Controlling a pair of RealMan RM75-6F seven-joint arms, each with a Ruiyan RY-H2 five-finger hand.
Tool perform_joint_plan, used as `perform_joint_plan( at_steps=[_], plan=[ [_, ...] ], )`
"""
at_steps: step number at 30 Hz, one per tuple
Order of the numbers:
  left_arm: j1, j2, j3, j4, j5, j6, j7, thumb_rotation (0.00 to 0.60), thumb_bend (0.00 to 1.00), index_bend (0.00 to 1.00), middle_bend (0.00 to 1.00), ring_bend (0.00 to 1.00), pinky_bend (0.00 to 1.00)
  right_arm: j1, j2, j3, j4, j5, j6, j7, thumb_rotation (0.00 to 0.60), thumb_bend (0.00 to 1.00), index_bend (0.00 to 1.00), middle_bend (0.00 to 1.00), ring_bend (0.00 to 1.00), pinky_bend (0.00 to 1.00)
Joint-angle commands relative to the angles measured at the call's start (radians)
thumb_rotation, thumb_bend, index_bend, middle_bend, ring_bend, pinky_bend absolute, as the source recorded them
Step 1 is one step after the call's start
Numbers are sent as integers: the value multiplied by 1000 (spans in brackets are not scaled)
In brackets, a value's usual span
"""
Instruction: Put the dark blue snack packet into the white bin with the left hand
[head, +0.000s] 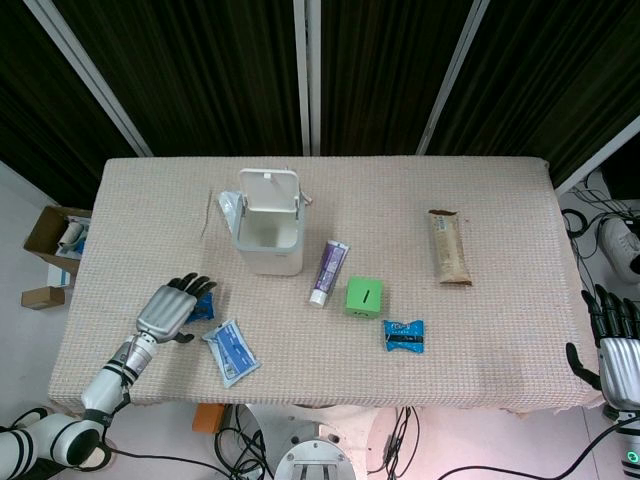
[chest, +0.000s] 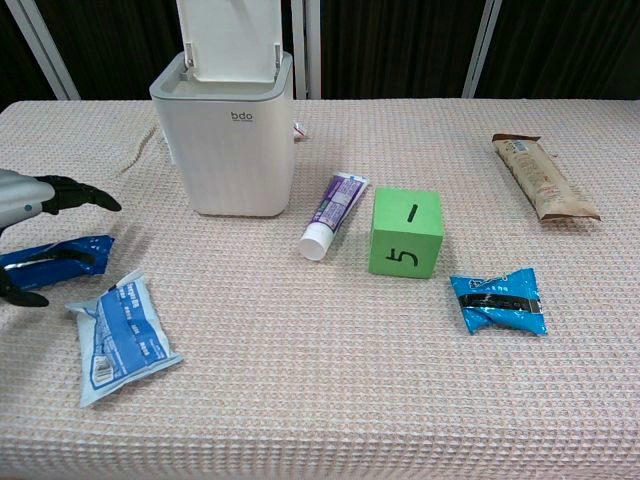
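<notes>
A dark blue snack packet (head: 203, 305) (chest: 55, 255) lies flat near the table's left front. My left hand (head: 168, 309) (chest: 30, 200) hovers over its left end, palm down. The fingers are spread past the packet's far side, and the thumb sits on its near side. No finger lies across the packet, and no firm grip shows. The white bin (head: 268, 225) (chest: 228, 140) stands behind and to the right, its lid tipped up. My right hand (head: 615, 345) hangs off the table's right edge with straight fingers, holding nothing.
A light blue packet (head: 231, 351) (chest: 120, 335) lies just right of my left hand. Toothpaste tube (head: 328, 271), green cube (head: 365, 297), a second blue packet (head: 404, 335) and a brown snack bar (head: 449, 259) are spread to the right. A small packet (head: 230, 207) leans by the bin.
</notes>
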Motion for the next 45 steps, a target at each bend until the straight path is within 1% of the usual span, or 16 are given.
perform_joint_plan(
  at_steps=[1, 7, 12, 16, 21, 24, 26, 32, 35, 40, 45],
  plan=[
    [-1, 0, 2, 1, 0, 2, -3, 600, 72, 134, 121, 82, 239, 0, 0, 0, 1, 1, 0, 1, 600, 343, 0, 0, 0, 0],
    [-4, -3, 7, 6, -14, 0, 5, 600, 84, 134, 121, 82, 239, 1, 0, -1, 5, 1, -4, 5, 600, 343, 0, 0, 0, 0],
    [-12, -9, 4, 12, -69, -19, 48, 600, 105, 137, 130, 82, 242, 1, 2, 0, 4, -2, -1, 7, 600, 343, 0, 0, 0, 0],
    [-23, -22, -4, 23, -133, -32, 99, 600, 131, 172, 142, 97, 261, 1, 4, 1, 1, -2, 0, 5, 600, 343, 0, 0, 0, 0],
    [-29, -39, -9, 34, -203, -35, 149, 600, 202, 283, 256, 197, 370, 1, 6, 2, -2, -1, -1, 3, 600, 343, 0, 0, 0, 0],
    [-33, -41, -12, 27, -255, -34, 182, 600, 214, 346, 349, 275, 458, 1, 7, 2, -4, -2, -1, 1, 600, 344, 0, 0, 0, 0],
    [-34, -40, -15, 16, -273, -26, 192, 600, 232, 403, 423, 344, 532, 2, 6, 2, -4, -2, -1, 0, 600, 343, 0, 0, 0, 0],
    [-26, -44, -13, 7, -238, 35, 190, 600, 343, 594, 607, 507, 661, 2, 3, 1, 0, 0, -4, 1, 600, 344, 0, 0, 0, 0],
    [-23, -43, -12, 6, -220, 50, 177, 600, 400, 657, 665, 562, 698, 1, 1, 1, 3, 1, -4, 3, 600, 344, 0, 0, 0, 0],
    [-18, -20, -23, -16, -177, 77, 118, 600, 437, 684, 686, 581, 711, -1, 1, 2, 7, 2, 0, 9, 600, 344, 0, 0, 0, 0],
    [-10, 58, -68, -72, -133, 149, 65, 600, 443, 687, 686, 581, 710, -2, 1, 2, 11, 3, 0, 16, 600, 344, 0, 0, 0, 0]
  ],
)
